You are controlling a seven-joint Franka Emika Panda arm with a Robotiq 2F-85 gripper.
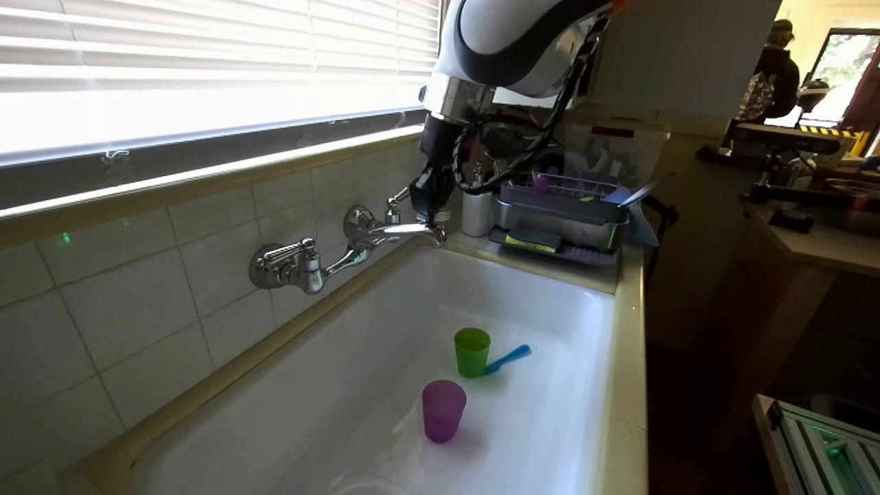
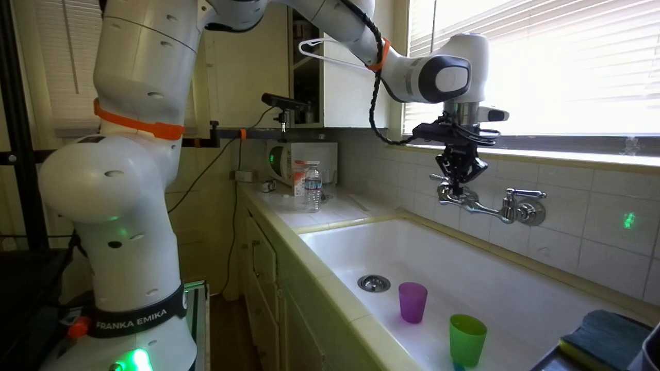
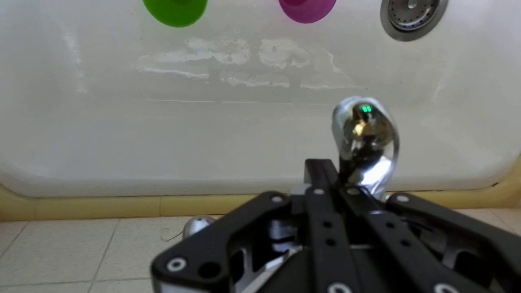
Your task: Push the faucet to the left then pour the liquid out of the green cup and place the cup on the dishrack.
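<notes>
- Chrome is shown by the faucet [image 1: 352,257], which is fixed to the tiled wall [image 1: 130,309] with its spout [image 1: 407,229] held out over the sink [image 1: 330,392].
- The gripper [image 2: 457,188] is pointed downward at the spout in both exterior views; its fingers [image 3: 320,195] are held together, and in the wrist view the chrome is seen just beside them. Whether it is touched cannot be told.
- The green cup [image 1: 472,355] is stood upright on the sink floor, well apart from the gripper; its contents cannot be made out.
- A blue utensil [image 1: 510,358] is laid at the green cup's foot; whether the two are touching cannot be told.
- The purple cup [image 1: 444,412], also upright, is placed between the green cup and the drain [image 2: 374,283].
- The dishrack [image 1: 557,207] is set on the ledge [image 1: 592,276] at the end of the sink, and a long utensil [image 1: 641,193] is seen jutting from it. A sponge [image 1: 533,239] is laid at its front, and a white container [image 1: 476,214] is stood just beside it.
- On the counter [image 2: 350,208], a plastic bottle [image 2: 312,189] is placed near the microwave [image 2: 330,154].
</notes>
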